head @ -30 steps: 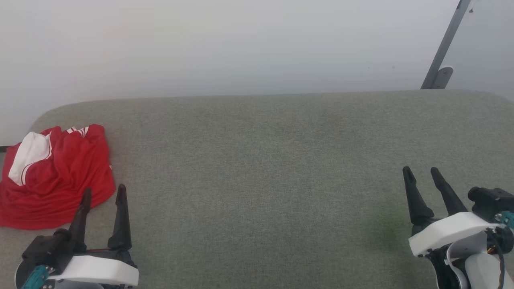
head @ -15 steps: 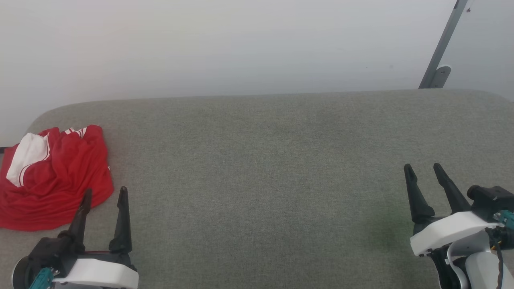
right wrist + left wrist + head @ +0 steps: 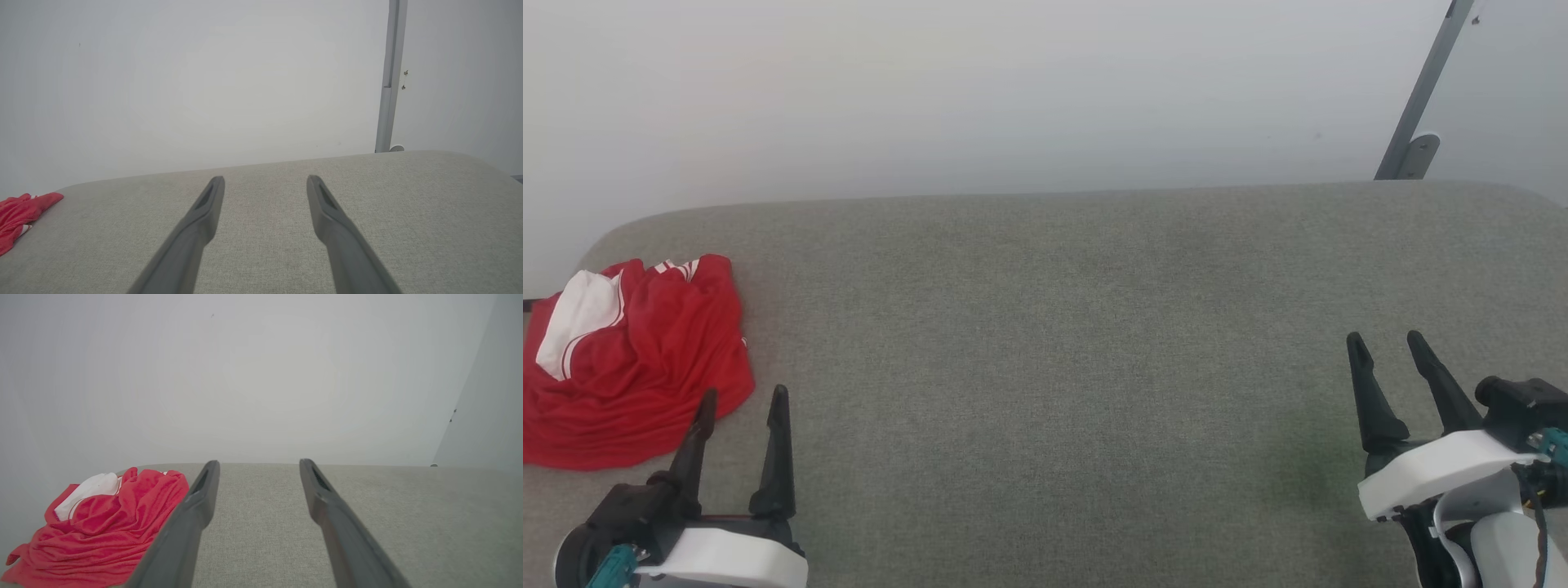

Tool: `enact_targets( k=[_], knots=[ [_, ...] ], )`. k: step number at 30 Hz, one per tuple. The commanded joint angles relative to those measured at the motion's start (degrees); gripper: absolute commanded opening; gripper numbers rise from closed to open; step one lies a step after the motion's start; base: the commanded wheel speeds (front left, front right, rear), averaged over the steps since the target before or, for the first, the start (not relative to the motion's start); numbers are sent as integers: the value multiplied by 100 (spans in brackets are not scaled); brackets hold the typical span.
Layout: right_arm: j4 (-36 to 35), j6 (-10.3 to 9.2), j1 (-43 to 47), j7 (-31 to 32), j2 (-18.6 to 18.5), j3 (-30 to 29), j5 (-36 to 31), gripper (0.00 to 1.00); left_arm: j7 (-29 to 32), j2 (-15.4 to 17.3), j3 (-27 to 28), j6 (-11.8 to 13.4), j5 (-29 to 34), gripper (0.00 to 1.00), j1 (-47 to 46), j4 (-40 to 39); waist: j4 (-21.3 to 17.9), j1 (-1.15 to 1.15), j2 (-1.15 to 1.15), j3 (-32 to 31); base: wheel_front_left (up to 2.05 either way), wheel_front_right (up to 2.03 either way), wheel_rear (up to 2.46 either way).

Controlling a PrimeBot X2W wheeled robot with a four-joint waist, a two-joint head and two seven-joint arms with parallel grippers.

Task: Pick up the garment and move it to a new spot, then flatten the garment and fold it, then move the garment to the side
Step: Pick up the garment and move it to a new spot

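Garment (image 3: 645,367) lies in a crumpled red heap just ahead of the left gripper (image 3: 745,392) and off to that gripper's left side, with a white sleeve panel on the part farthest from the fingers and a bit of striped trim at its far edge. In the left wrist view the garment (image 3: 106,531) sits beside the left finger of the left gripper (image 3: 258,463), and that finger covers the cloth's near right edge. Whether the finger touches the cloth cannot be told. The left gripper's jaws stand wide apart with nothing between them but bare grey-green padded surface (image 3: 1054,327).

The right gripper (image 3: 1384,336) is well apart from the garment, far across the surface to the other side. Its jaws are also spread wide and hold nothing. In the right wrist view the right gripper (image 3: 265,178) points across the padding toward a pale wall (image 3: 204,81), and the garment (image 3: 20,212) shows as a small red fold far to the gripper's left. A grey metal strut (image 3: 390,81) rises against the wall ahead of this gripper and to its right. Both grippers hover well above the surface, fingers pointing toward the wall.
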Motion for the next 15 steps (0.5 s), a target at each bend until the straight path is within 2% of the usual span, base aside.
enact_targets(
  k=[1, 7, 15],
  knots=[
    [-16, 0, 45, -5, 10, -12, -4, 100, -29, 23, -20, -12, -48, 100, 14, 41, -1, 0, 0, 1, 0, 0, 0],
    [-33, 0, 92, 3, -17, 25, 1, 100, -29, 104, -141, -12, -261, 100, -46, 280, 60, 0, 0, -15, 0, 0, 0],
    [-61, 0, 130, 29, -62, 130, 45, 100, -23, 214, -109, 15, -327, 100, -212, 633, 407, 0, 0, -83, 0, 0, 0]
  ],
)
